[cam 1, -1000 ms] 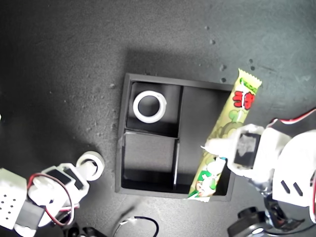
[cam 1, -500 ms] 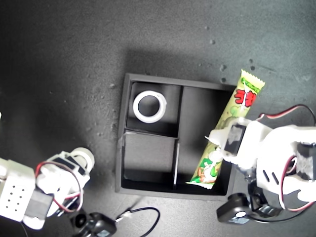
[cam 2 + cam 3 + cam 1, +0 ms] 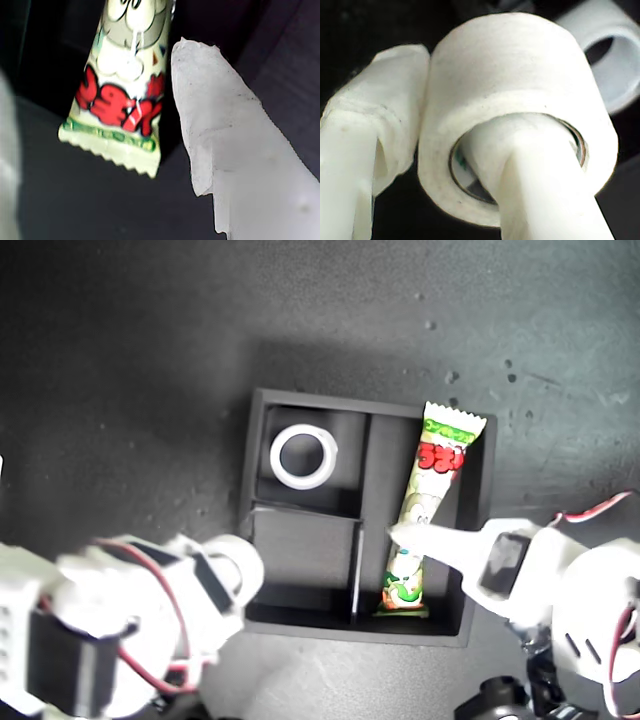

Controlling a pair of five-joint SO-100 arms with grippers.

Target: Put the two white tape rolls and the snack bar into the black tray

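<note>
Gripping the smaller tape roll [image 3: 515, 115] with one finger through its greenish core and the other outside its wall, my second gripper [image 3: 235, 575] sits at the exterior view's lower left, just beside the black tray [image 3: 250, 500]. The plain tape roll [image 3: 302, 455] lies in the tray's far left compartment. Further right, the snack bar [image 3: 425, 510] lies in the long compartment; my first gripper [image 3: 415, 538] stands open, one finger over the wrapper.
</note>
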